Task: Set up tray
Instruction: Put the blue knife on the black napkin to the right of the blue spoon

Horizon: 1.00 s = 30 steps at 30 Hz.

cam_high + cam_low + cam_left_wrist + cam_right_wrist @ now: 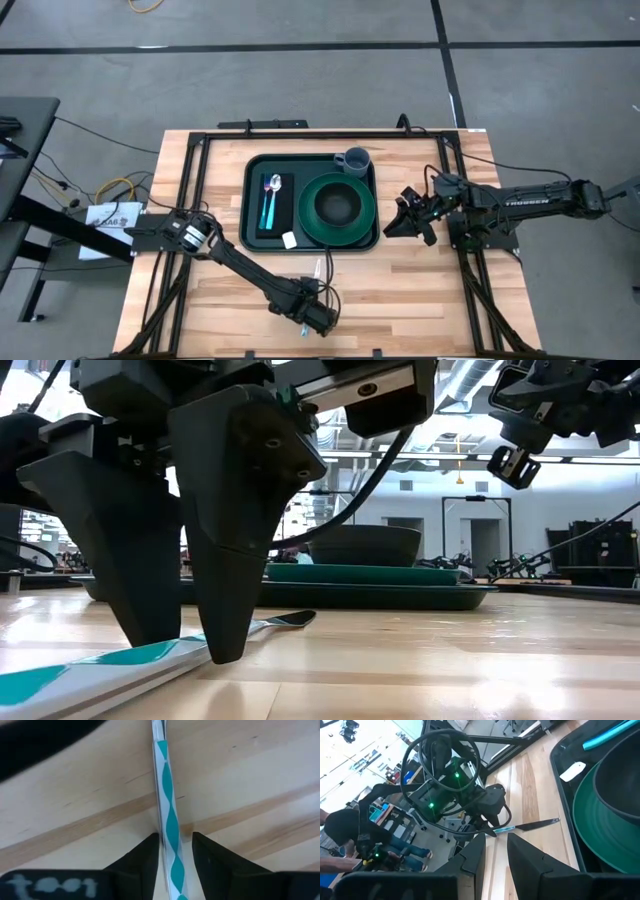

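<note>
High view: tray [250, 200] mid-desk toward far edge; likely light, stiff, slick plastic, best pinched at raised rim. Left gripper [318, 312] at near edge, over a utensil [317, 272].
Low view: utensil type hard to make out.
Left wrist view: jaws parted astride teal-patterned handle [170, 820], not clenched.
Right wrist view: right gripper [495, 852] empty, jaws apart.
</note>
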Available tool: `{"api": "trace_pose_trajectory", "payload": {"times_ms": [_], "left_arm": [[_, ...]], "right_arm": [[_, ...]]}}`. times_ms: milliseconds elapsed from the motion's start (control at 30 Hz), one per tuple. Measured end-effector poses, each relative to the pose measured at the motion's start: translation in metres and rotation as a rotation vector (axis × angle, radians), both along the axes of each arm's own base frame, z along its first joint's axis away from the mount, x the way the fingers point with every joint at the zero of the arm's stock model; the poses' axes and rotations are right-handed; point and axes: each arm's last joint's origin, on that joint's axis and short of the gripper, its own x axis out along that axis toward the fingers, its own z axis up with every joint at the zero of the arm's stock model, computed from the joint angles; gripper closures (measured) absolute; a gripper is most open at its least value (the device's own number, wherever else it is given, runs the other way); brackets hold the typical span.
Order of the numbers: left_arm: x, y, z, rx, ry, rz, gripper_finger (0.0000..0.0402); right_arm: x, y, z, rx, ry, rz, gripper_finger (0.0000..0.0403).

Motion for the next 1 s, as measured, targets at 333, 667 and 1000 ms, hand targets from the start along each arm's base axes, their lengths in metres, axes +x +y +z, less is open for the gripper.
{"api": "trace_pose_trajectory", "payload": {"times_ms": [333,667,1000], "left_arm": [[-0.001,-0.001,-0.011,-0.031,0.068,0.003,0.0307],[-0.002,-0.003,-0.009,-0.029,0.069,0.001,0.0379],[0.0,-0.015,0.027,0.036,0.079,-0.02,0.0387]], "right_arm": [[0.0,0.0,0.0,0.0,-0.002,0.0,0.0329],[0.0,0.0,0.0,0.0,-0.003,0.0,0.0329],[0.0,0.0,0.0,-0.001,-0.003,0.001,0.0329]]}}
